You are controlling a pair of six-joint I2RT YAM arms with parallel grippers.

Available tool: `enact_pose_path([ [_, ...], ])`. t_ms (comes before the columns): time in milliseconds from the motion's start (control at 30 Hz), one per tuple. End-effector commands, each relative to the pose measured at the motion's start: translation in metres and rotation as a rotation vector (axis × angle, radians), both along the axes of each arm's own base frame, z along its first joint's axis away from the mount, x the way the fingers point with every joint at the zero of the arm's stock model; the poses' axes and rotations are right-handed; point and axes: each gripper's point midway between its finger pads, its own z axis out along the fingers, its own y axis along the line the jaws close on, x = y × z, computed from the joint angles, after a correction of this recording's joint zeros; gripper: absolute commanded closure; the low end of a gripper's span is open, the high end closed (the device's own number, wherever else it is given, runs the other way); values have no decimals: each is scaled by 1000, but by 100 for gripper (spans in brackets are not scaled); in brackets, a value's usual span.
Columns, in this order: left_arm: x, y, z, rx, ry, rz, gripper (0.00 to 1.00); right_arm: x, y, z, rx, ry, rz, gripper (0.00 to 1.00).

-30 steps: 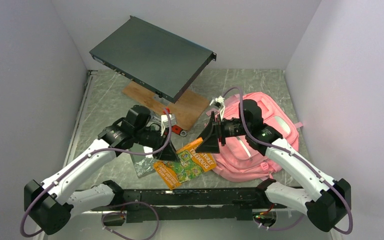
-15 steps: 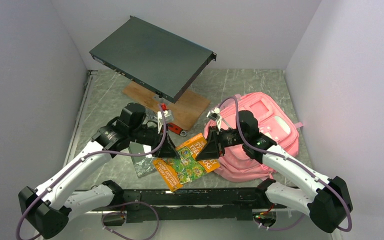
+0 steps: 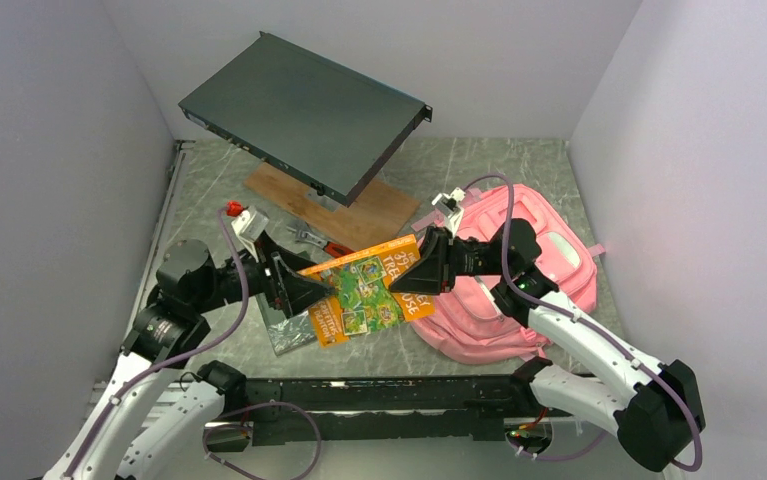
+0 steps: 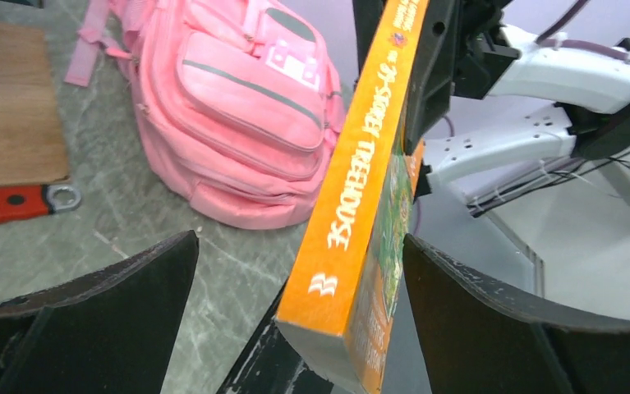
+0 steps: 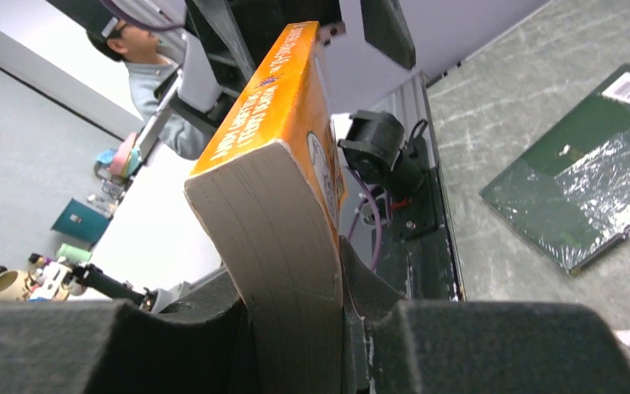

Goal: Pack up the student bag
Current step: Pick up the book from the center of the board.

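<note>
Jaws, left gripper (image 4: 299,246): gaping wide around the orange paperback book (image 3: 359,290), about to close on it again.
Jaws, right gripper (image 5: 295,312): newly clamping narrow on that book's other end.
Meaning: left gripper taking a new grip; the right one holding the book only briefly meanwhile.
Bag: large pink fabric backpack (image 3: 549,255) lying flat at three o'clock, just beside the right jaws.

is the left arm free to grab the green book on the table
Not just now: the left gripper is open, the green book lies uncovered close by. But the left gripper is about to close again on the orange book, clamped in the right gripper.
</note>
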Motion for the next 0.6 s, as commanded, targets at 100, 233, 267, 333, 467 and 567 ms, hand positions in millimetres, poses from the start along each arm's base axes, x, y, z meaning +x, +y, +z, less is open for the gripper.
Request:
enact_pose_path([
  [100, -21, -15, 19, -203, 41, -142, 8, 13, -3, 74, 200, -131, -86, 100],
  [233, -32, -22, 27, -299, 52, -244, 24, 15, -5, 79, 250, -116, -98, 100],
  [267, -32, -23, 28, -314, 55, -258, 28, 16, -4, 79, 252, -113, -107, 100],
  [333, -31, -26, 29, -331, 67, -277, 43, 20, -3, 78, 255, -102, -116, 100],
  [467, -30, -29, 33, -343, 88, -312, 88, 25, 1, 66, 210, -48, -113, 100],
  [567, -12, -25, 21, -270, 105, -182, 100, 53, 2, 33, 20, -40, -272, 87],
])
